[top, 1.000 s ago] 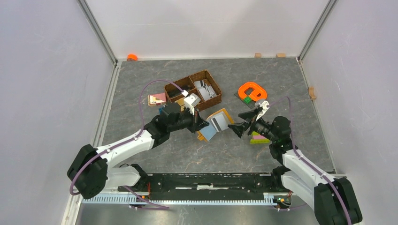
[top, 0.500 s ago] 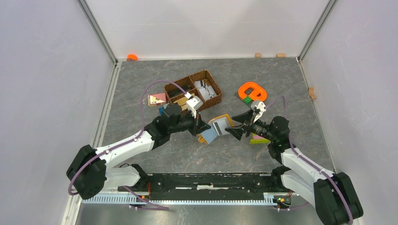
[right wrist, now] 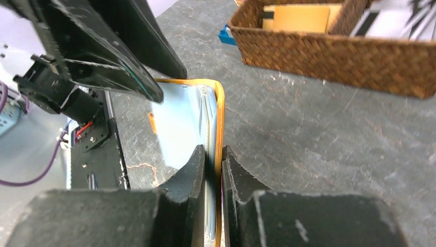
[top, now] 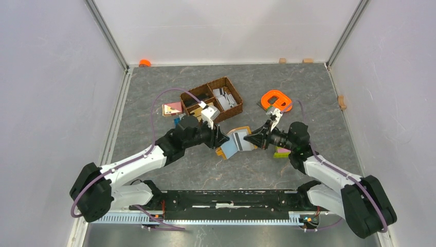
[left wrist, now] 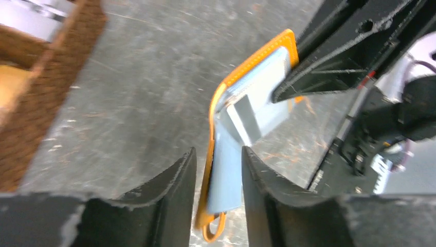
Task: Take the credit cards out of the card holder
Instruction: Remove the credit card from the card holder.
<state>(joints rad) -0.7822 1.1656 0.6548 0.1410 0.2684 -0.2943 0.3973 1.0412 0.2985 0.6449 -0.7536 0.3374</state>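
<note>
The card holder [top: 237,141], mustard-orange outside and light blue inside, hangs open above the mat's middle, between both arms. My right gripper [top: 250,138] is shut on its right edge; in the right wrist view the fingers [right wrist: 214,152] pinch the orange rim and blue panel [right wrist: 180,118]. My left gripper [top: 221,140] stands open around the left flap, and a slim gap shows beside the orange edge [left wrist: 218,154]. A grey credit card [left wrist: 246,119] sticks out of the blue pocket [left wrist: 257,87]. The right gripper's black finger [left wrist: 329,67] covers the holder's far corner.
A brown wicker basket [top: 212,98] with cards and papers stands just behind the left gripper. An orange plastic ring [top: 276,100] lies at the back right. Pink and tan pieces [top: 171,109] lie left of the basket. Coloured blocks [top: 282,152] sit under the right arm.
My right gripper moved left and shut on the card holder's right edge. The left jaws, shut on the left flap before, have opened. The holder stays lifted between them.
</note>
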